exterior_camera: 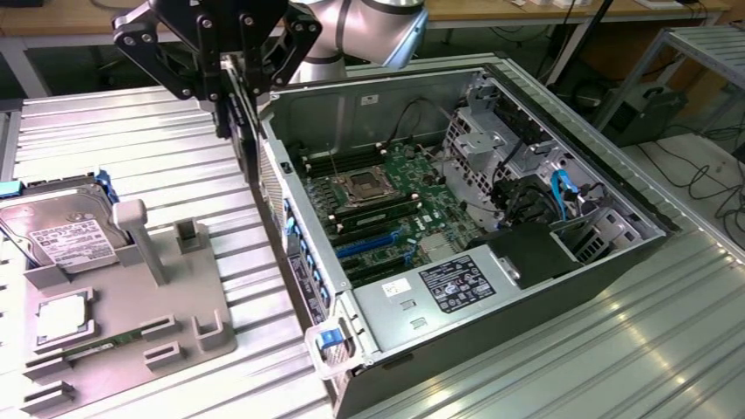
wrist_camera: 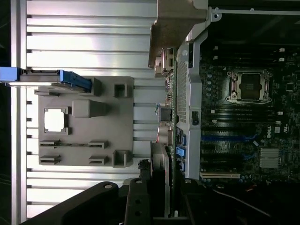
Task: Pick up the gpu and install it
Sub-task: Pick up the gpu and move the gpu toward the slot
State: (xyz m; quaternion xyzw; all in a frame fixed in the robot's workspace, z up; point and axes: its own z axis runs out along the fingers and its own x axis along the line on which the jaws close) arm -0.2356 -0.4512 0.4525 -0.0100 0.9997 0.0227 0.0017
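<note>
Clamped between the black metal fingers (wrist_camera: pixel 137 201): the gpu (wrist_camera: pixel 159 159), thin, flat and edge-on, hanging upright over the rear wall of the open steel case (exterior_camera: pixel 524 340). Set on a ribbed aluminium bench (exterior_camera: pixel 140 131), beside a matte grey moulded tray (exterior_camera: pixel 174 297). Reads "DELL" on the green motherboard (wrist_camera: pixel 234 117); too small to read on the drive's white label (exterior_camera: pixel 64 236).

One gpu (exterior_camera: pixel 242 118), one computer case (exterior_camera: pixel 529 325), one hard drive (exterior_camera: pixel 58 229), one tray (exterior_camera: pixel 201 297)
</note>
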